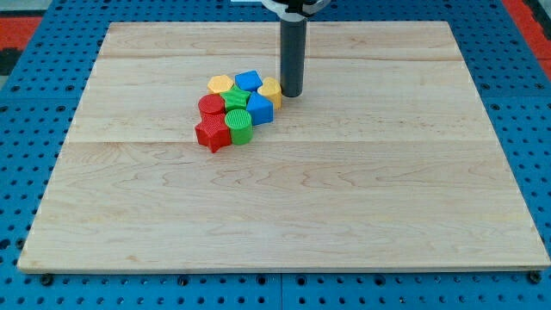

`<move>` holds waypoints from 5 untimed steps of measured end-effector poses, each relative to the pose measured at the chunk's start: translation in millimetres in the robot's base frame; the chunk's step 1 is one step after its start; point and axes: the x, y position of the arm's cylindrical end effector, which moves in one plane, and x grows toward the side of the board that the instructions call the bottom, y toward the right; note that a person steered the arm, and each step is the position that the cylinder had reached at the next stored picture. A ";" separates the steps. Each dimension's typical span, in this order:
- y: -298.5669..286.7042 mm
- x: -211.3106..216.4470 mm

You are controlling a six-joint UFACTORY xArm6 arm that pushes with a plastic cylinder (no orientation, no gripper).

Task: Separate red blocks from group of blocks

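Your tip (293, 94) holds nothing, resting on the wooden board (344, 215) | touching its left: yellow block (269, 89), shape unclear | beyond, lower left: red cylinder (210, 106), red star (213, 135), clustered with green, blue, yellow blocks | rod's top cut off.

A pale wooden board (284, 215) lies on a blue perforated surface (26, 112), apparently evenly lit.

You are looking at a pale wooden board (344, 215) lying flat on a blue perforated base (15, 172); red patches (17, 26) are showing at the view's top corners.
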 end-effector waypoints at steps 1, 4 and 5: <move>0.0 0.0; 0.0 0.3; 0.0 0.3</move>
